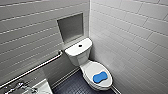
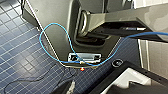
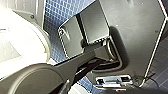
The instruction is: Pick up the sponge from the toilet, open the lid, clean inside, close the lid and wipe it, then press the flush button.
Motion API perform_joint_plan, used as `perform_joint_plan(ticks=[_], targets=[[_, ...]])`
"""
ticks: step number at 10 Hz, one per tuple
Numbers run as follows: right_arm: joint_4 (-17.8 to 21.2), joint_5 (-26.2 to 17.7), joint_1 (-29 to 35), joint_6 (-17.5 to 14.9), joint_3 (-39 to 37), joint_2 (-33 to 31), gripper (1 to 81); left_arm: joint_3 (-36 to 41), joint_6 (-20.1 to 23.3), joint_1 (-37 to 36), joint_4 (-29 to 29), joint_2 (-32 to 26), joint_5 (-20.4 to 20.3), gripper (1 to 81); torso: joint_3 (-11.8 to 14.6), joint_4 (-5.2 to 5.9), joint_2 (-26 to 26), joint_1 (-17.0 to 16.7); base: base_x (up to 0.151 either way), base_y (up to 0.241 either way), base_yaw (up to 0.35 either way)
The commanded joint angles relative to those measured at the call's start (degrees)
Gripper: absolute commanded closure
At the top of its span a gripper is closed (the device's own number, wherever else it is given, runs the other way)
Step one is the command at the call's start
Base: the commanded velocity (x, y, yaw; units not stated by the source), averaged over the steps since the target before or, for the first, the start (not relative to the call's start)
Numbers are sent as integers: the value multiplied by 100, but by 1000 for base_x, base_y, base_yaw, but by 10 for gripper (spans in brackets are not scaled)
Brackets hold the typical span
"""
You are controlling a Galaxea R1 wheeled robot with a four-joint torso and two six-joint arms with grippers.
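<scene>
Blue sponge (image 1: 99, 77) flat on the closed lid (image 1: 93, 67) of the toilet (image 1: 78, 57), toward the lid's front edge; flush button (image 1: 80, 45) centred on the tank top; both grippers are open and holding nothing

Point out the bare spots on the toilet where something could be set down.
The tank top is bare on both sides of the flush button. The lid is bare between the sponge and the tank. Its front is crowded by the sponge.
</scene>
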Motion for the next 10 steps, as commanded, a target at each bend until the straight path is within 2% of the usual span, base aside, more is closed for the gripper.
perform_joint_plan(ticks=[1, 3, 5, 6, 7, 10], targets=[[8, -138, 960, 428, 1117, -911, 10, -540, 40, 142, 32, 275, 417, 10, -521, -2, -555, 360, 0, 0, 0], [25, -155, 1522, 526, 1223, -1026, 10, -735, 40, 177, 33, 434, 443, 10, -916, 0, -975, 625, 0, 0, 0], [245, -225, 2137, 517, 1197, -1035, 10, -770, 40, 204, 24, 495, 409, 10, -1306, 0, -1399, 898, 0, 0, 0], [280, -252, 2402, 517, 1171, -1035, 10, -770, 40, 195, 15, 504, 417, 10, -971, 0, -1602, 1029, 0, 0, 0], [332, -382, 2665, 526, 1127, -1009, 10, -770, 40, 195, 24, 547, 417, 10, -1080, 0, -1786, 1151, 0, 0, 0], [509, -621, 3052, 526, 838, -807, 10, -1007, 40, 195, 24, 723, 434, 10, -1172, 0, -2358, 1516, 0, 0, 0]])
